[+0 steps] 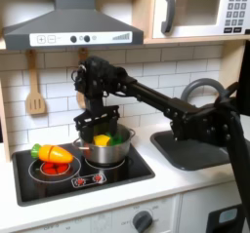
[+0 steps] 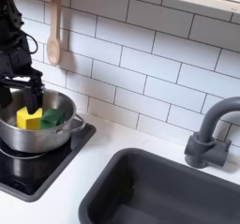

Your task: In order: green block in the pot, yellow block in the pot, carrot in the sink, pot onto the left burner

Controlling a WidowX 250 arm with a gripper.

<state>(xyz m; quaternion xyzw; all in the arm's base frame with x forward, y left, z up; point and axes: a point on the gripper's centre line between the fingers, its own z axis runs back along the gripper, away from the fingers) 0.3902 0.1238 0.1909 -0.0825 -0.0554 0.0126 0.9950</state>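
The steel pot (image 1: 104, 154) (image 2: 42, 140) stands on the right burner in the first exterior view. Inside it lie the yellow block (image 1: 102, 139) (image 2: 28, 119) and the green block (image 1: 117, 137) (image 2: 52, 120), side by side. My gripper (image 1: 100, 122) (image 2: 21, 95) hangs open with its fingers reaching into the pot, over the yellow block and apart from it. On the left burner lies the orange carrot (image 1: 55, 153), its green end toward the first exterior view's left. The dark sink (image 1: 195, 151) (image 2: 159, 186) is at the right in both exterior views.
A dark curved faucet (image 1: 200, 89) (image 2: 212, 134) rises behind the sink. On the tiled wall hangs a wooden spatula (image 1: 35, 91) (image 2: 54, 26). The black stovetop (image 1: 137, 169) has red knobs at its front. A range hood (image 1: 73, 27) and a microwave (image 1: 200, 8) sit overhead.
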